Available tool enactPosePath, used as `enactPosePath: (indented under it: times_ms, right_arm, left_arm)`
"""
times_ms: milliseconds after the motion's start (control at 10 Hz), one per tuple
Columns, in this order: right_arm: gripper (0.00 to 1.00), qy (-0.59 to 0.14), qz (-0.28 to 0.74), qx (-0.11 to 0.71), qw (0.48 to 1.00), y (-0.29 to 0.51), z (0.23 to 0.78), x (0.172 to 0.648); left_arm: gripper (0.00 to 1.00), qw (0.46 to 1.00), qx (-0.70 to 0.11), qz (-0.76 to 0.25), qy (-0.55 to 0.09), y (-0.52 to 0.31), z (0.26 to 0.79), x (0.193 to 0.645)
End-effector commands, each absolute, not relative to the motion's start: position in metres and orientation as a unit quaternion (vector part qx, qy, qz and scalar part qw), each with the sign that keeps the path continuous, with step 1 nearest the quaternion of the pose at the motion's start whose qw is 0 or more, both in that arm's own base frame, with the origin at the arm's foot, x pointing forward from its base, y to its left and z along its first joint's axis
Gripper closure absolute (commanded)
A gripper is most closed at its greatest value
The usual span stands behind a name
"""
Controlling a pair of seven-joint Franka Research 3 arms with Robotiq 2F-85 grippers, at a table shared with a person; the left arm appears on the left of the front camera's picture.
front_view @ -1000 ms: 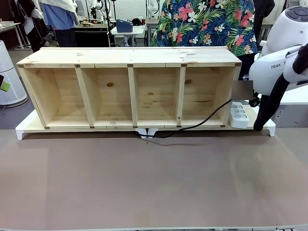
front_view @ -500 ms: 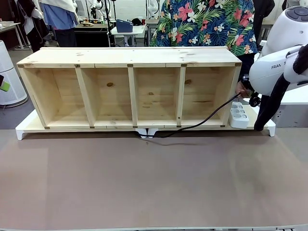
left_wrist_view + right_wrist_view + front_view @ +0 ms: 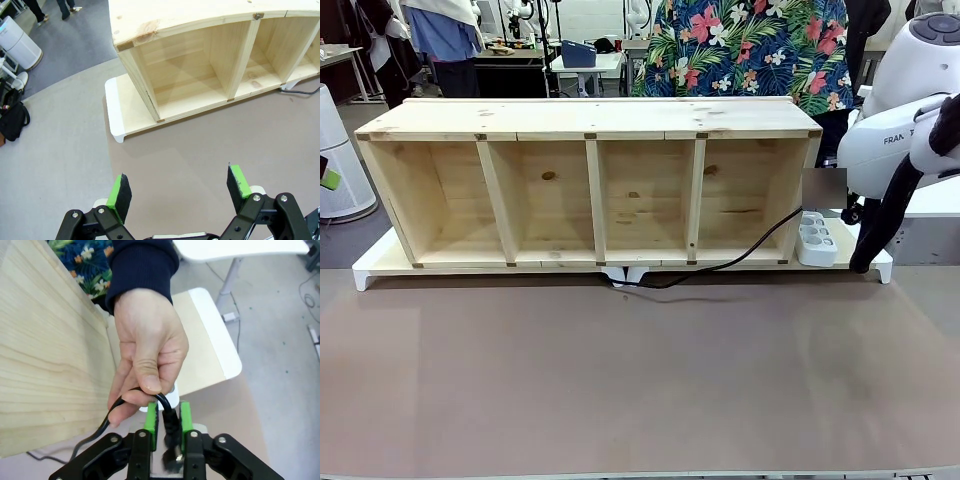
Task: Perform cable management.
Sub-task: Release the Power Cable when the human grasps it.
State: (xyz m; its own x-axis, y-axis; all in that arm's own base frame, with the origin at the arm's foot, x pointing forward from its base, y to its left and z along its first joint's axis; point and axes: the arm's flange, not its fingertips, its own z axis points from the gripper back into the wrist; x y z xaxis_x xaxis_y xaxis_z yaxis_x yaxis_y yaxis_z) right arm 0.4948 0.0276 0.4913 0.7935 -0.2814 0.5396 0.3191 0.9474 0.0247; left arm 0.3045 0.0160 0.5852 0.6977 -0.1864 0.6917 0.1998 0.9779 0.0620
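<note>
Cable [image 3: 165, 412] is being pinched near its plug end between the green pads of the right end effector [image 3: 168, 422], while a person's hand [image 3: 147, 352] is gripping it from twelve o'clock. A handover is judged to be underway; the hand's release is called for next. The left end effector [image 3: 180, 187] is being held open above the counter [image 3: 200, 145].

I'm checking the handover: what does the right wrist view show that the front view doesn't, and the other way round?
Right wrist view: the right claw shut on the cable near its plug end, and a person's hand holding the same cable. Front view: the cable's run from the shelf's foot up to above the white power strip. Both: the cable and the wooden shelf.
</note>
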Motion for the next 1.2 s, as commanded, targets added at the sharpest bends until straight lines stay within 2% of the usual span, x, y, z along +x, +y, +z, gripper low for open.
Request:
enactPosePath:
  times_ms: [0, 100, 200, 300, 400, 500, 600, 700, 1100]
  right_arm:
    - [0.47, -0.253, -0.147, -0.023, 0.956, 0.0285, 0.4956, 0.4948]
    - [0.46, -0.252, -0.145, -0.024, 0.956, 0.0285, 0.4962, 0.4948]
    - [0.52, -0.251, -0.143, -0.024, 0.957, 0.0287, 0.4962, 0.4943]
    - [0.27, -0.249, -0.141, -0.024, 0.958, 0.0291, 0.4974, 0.494]
    - [0.32, -0.25, -0.14, -0.025, 0.958, 0.0291, 0.498, 0.494]
    - [0.07, -0.25, -0.14, -0.026, 0.958, 0.0288, 0.4984, 0.4937]
    - [0.12, -0.251, -0.139, -0.026, 0.958, 0.0291, 0.4986, 0.4934]
    - [0.0, -0.25, -0.138, -0.027, 0.958, 0.0295, 0.4985, 0.4934]
    - [0.0, -0.25, -0.137, -0.029, 0.958, 0.032, 0.4996, 0.4941]
  left_arm:
    - [0.0, 0.922, -0.011, -0.103, -0.372, 0.0175, 0.5849, 0.3044]
    - [0.0, 0.922, -0.011, -0.103, -0.372, 0.0175, 0.5849, 0.3044]
    - [0.0, 0.922, -0.011, -0.103, -0.372, 0.0175, 0.5849, 0.3044]
    - [0.0, 0.922, -0.011, -0.103, -0.372, 0.0175, 0.5849, 0.3044]
    - [0.0, 0.922, -0.011, -0.103, -0.372, 0.0175, 0.5849, 0.3044]
    - [0.0, 0.922, -0.011, -0.103, -0.372, 0.0175, 0.5849, 0.3044]
    - [0.0, 0.922, -0.011, -0.103, -0.372, 0.0175, 0.5849, 0.3044]
    - [0.0, 0.922, -0.011, -0.103, -0.372, 0.0175, 0.5849, 0.3044]
    - [0.0, 0.922, -0.011, -0.103, -0.372, 0.0175, 0.5849, 0.3044]
